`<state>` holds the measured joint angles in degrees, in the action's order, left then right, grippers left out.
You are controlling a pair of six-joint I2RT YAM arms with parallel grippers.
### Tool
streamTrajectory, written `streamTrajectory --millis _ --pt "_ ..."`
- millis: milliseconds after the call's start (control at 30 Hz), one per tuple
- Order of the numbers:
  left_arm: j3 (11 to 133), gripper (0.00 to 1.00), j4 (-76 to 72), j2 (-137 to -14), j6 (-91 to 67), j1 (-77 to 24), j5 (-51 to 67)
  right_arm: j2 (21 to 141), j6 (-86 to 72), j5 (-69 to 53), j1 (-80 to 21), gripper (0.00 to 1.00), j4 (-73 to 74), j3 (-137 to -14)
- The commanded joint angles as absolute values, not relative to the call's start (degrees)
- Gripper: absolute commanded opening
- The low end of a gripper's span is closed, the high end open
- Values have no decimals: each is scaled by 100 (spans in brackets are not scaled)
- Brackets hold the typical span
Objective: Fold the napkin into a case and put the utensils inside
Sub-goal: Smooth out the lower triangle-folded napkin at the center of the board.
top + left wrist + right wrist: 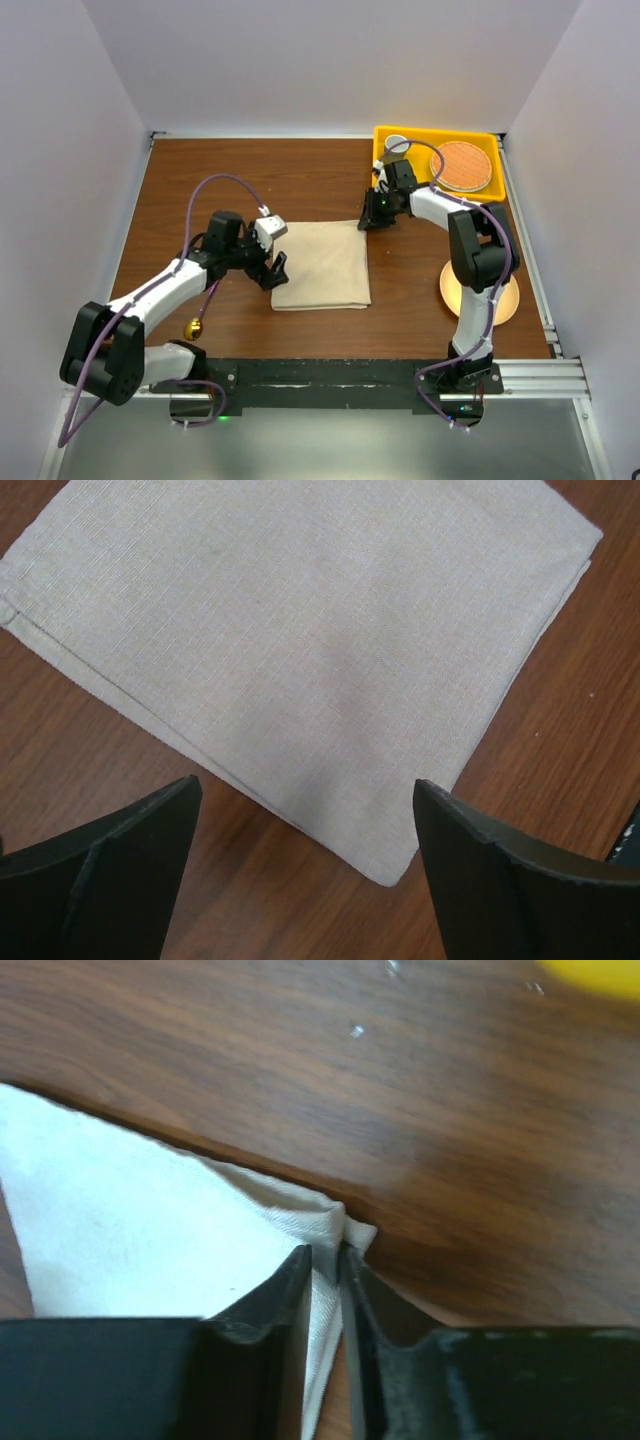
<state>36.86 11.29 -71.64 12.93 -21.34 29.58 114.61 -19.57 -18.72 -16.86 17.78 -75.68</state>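
Note:
The beige napkin lies folded into a rough square on the middle of the wooden table. My right gripper is at its far right corner and is shut on that corner, which bunches between the fingers in the right wrist view, where the cloth spreads to the left. My left gripper is open and empty just off the napkin's left edge. In the left wrist view the napkin fills the frame above the spread fingers. A gold spoon bowl lies beside the left arm. The fork is out of view.
A yellow tray at the back right holds a round woven mat and a small white cup. A round peach plate lies under the right arm, near the table's right side.

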Motion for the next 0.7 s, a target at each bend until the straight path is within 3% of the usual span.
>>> streamTrajectory --millis 0,133,200,367,467,500,667 --pt "4086 100 896 -6865 528 -1785 3629 11137 -1548 -2065 -1696 50 2204 -8033" --pt "4657 100 1115 -6680 211 -1758 3823 10189 -1029 -2276 -1661 88 2733 -8130" --pt "5016 100 1169 -6523 246 -1758 3736 9600 -758 -2556 -1661 98 2874 -8191" --pt "5247 100 388 -5768 122 -1758 2611 8502 -860 -3023 -1670 98 1936 -8034" --pt "5168 100 -149 -5669 -241 -1758 2541 8332 -2062 -3031 -1635 98 1293 -7498" --pt "5229 100 173 -5712 -507 -1758 2505 8419 -2179 -3763 -1635 98 1188 -7419" --pt "4320 100 -129 -5933 -2682 -1784 4082 8737 -3400 -4693 -2187 98 1161 -6798"
